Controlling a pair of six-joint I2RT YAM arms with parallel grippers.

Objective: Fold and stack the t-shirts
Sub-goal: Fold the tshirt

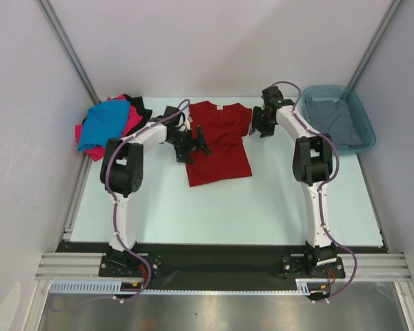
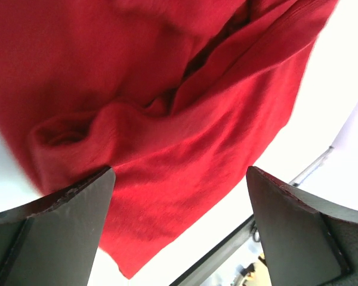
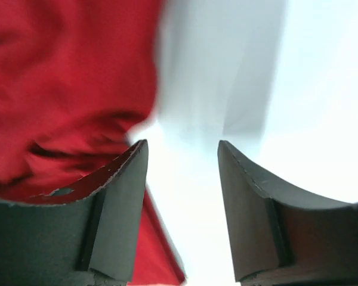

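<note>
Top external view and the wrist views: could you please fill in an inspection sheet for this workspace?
Surface: pale table, bare in front of the shirts.
Job's things: dark red t-shirt spread out at the centre, not folded. Bright blue t-shirt, hot pink t-shirt and black t-shirt heaped at far left. Grey t-shirt lies in the teal tub at far right.
Clutter: nothing seen.
Grippers: left tool open over the red shirt's rumpled left edge. Right tool open beside the right sleeve, nothing between its fingers.
Cables: purple cables run along both arms.
Surroundings: white walls, metal rail at the near edge.
</note>
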